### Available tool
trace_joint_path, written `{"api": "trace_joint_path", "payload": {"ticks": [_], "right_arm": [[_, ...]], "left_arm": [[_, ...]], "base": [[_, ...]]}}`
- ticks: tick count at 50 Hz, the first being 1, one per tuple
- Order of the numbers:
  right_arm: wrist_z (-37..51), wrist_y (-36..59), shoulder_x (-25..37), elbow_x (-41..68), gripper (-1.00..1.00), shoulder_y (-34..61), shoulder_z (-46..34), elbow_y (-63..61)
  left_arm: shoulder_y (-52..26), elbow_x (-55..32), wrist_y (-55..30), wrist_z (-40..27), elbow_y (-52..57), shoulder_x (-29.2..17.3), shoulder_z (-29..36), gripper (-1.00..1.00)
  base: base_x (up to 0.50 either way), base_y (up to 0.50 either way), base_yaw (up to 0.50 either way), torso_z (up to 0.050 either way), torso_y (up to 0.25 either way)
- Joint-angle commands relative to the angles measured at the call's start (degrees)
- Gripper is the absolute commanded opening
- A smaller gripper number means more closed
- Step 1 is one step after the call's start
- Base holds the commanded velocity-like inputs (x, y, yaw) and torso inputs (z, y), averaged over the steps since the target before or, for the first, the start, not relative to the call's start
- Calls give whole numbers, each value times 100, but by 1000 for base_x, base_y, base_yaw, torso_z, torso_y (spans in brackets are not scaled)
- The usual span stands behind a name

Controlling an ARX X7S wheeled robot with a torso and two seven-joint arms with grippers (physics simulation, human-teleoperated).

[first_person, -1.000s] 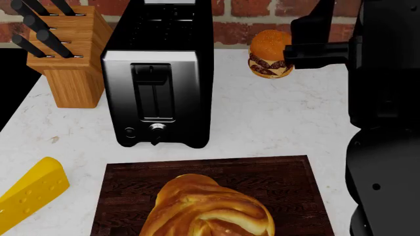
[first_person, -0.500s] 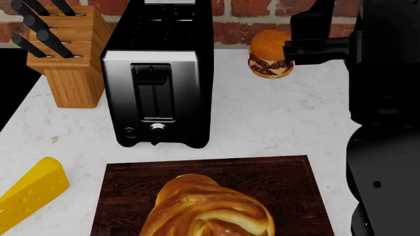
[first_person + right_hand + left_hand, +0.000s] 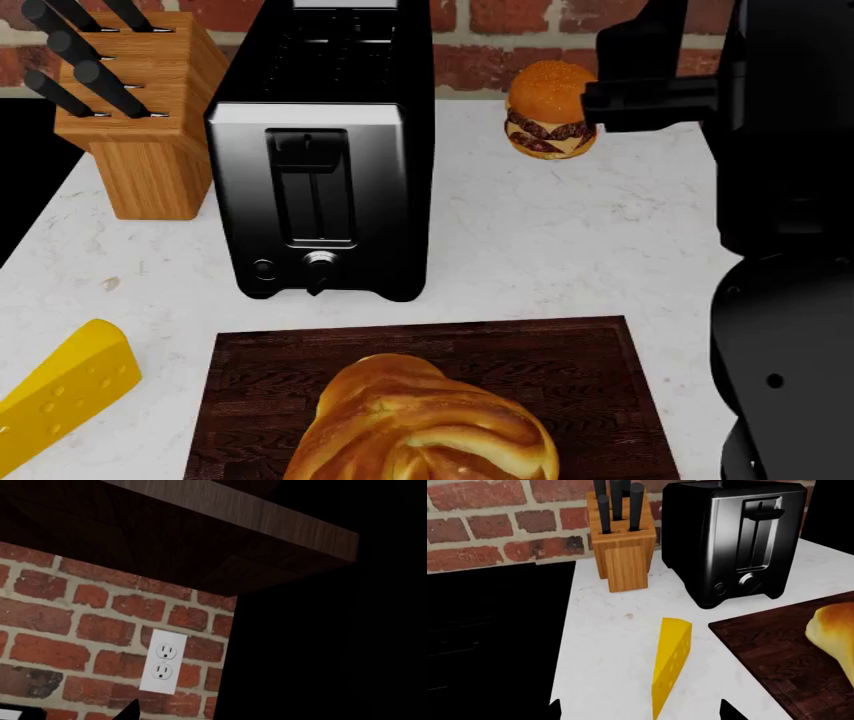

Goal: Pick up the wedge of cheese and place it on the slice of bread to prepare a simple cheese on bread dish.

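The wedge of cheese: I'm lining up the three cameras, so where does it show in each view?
Head view: the wedge of cheese lies on the white counter at lower left, beside the dark cutting board.
Left wrist view: the wedge is at lower centre, between the gripper's fingertips.
Right wrist view: not in it.
Shared landmark: the black toaster.

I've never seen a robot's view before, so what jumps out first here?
A glossy black-and-chrome toaster stands mid-counter, beside a wooden knife block. In front, a golden-brown twisted loaf sits on a dark wooden board, and a bright yellow holed cheese wedge lies on the white counter beside the board.
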Motion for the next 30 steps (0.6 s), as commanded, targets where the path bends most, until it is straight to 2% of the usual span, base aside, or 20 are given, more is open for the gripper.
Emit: {"api": "trace_joint_path", "payload": {"ticks": [1,7,14,30], "right_arm": [[17,124,43,31,100,48,11,-93],[33,155,59,31,100,54,8,-122],[55,178,70,39,100,16,13,-165],[86,219,118,52,100,-49,28,-234]], "left_arm": [[-444,224,-14,-247,-158,-98,592,100],[-790,217,-145,-485,-228,-105,909,100],[-1067,26,-394,-674,-200,-114,980,100],[-623,573,354,-411,-572,-2,1258,100]], "base": [[0,0,0,0,0],[0,0,0,0,0],[0,0,0,0,0],[0,0,0,0,0]]}}
